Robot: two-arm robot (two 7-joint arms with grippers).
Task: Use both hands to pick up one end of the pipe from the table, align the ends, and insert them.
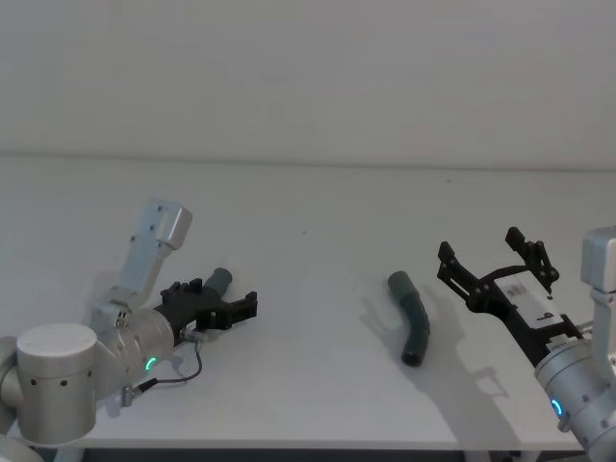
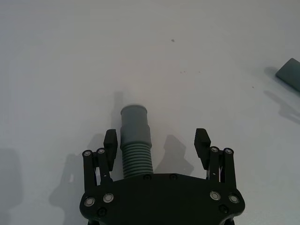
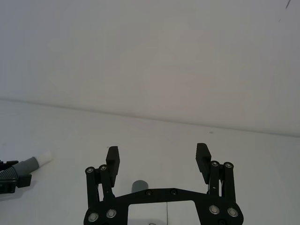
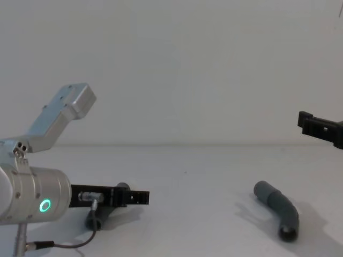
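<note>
Desk (image 1: 308, 212) was plain white-grey, with a pale wall (image 1: 308, 77) behind. Left tool (image 2: 156, 139) sat low at the desk, fingers spread, pinching nothing. First pipe piece (image 2: 135, 140) lay between those fingers, close beside one finger (image 2: 110, 140) (contact could not be told) and well apart from the other. Its ribbed middle ran back under the tool's body; its smooth cuff reached past the fingertips. Right tool (image 3: 158, 153) was raised off the desk, fingers likewise spread and empty. Second pipe piece (image 1: 412, 320) lay flat on the desk near that tool, ahead and below, untouched by it
</note>
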